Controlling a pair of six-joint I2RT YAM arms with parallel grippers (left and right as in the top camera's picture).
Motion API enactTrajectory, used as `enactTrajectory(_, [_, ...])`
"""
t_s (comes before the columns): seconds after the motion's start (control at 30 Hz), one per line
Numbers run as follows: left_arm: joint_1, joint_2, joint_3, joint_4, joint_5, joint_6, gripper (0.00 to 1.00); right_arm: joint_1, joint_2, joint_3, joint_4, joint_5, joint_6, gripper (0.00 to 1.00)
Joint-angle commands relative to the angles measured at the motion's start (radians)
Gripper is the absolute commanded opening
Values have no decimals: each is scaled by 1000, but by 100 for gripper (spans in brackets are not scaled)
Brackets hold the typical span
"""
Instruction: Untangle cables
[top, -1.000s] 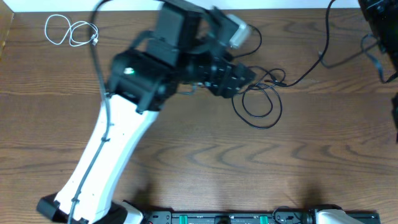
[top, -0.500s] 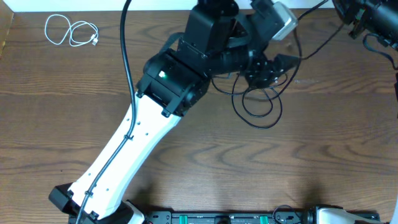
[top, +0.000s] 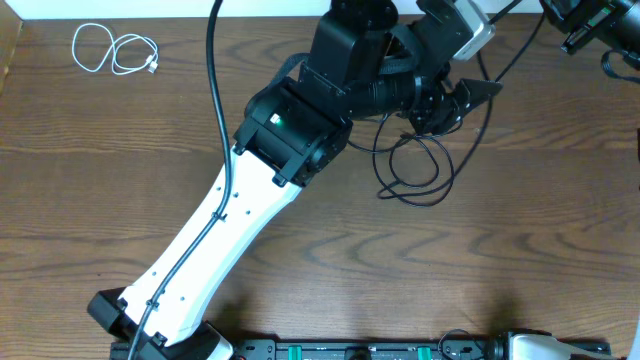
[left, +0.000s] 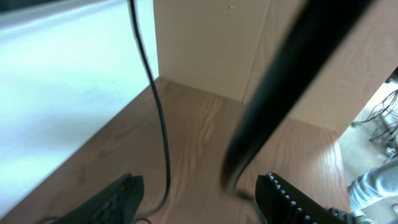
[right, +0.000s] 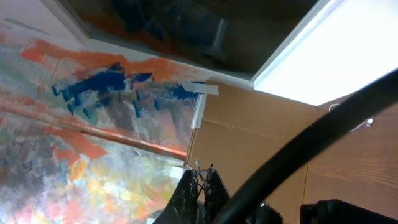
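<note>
A short white cable lies coiled at the far left corner of the table, well apart from the rest. The left arm reaches across the middle, and the left gripper hangs with its jaws apart above the looped black cables. One thin black strand runs between its fingers, unclamped. At the far right edge the right gripper has its jaws together. I cannot tell whether it grips anything.

A thin white cable lies coiled in two loops in the far-left corner of the tabletop — well apart from thin black cables tangled in overlapping loops.
</note>
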Motion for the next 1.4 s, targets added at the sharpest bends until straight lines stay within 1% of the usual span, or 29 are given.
enactTrajectory(0.0, [-1, 6, 6, 6, 10, -22, 58, 1, -11, 4, -2, -51, 27, 2])
enactTrajectory(0.23, [-1, 6, 6, 6, 11, -23, 56, 0, -11, 4, -54, -68, -12, 2])
enactTrajectory(0.33, [0, -9, 6, 17, 37, -37, 56, -1, -10, 4, -101, -52, -33, 2])
enactTrajectory(0.7, [0, -58, 6, 58, 43, -37, 56, -1, -10, 4, -106, -42, -40, 2])
enactTrajectory(0.77, [0, -58, 6, 58, 43, -37, 49, -1, -10, 4, -106, -43, -40, 2])
enactTrajectory(0.83, [0, -58, 6, 58, 43, -37, 40, -1, -10, 4, -107, -45, -40, 1])
enactTrajectory(0.97, [0, -58, 6, 68, 43, -37, 25, -1, -10, 4, -107, -58, -41, 2])
enactTrajectory(1.0, [0, -58, 6, 69, 43, -37, 14, -1, -10, 4, -107, -61, -45, 1])
enactTrajectory(1.03, [0, -58, 6, 69, 43, -37, 8, -1, -10, 4, -107, -61, -52, 2])
enactTrajectory(1.2, [11, -58, 6, 61, 42, -37, 7, -2, -10, 4, -130, -52, -109, 1])
enactTrajectory(1.37, [47, -58, 6, -3, -24, -37, 7, -29, -10, 4, -193, 1, -238, 2])
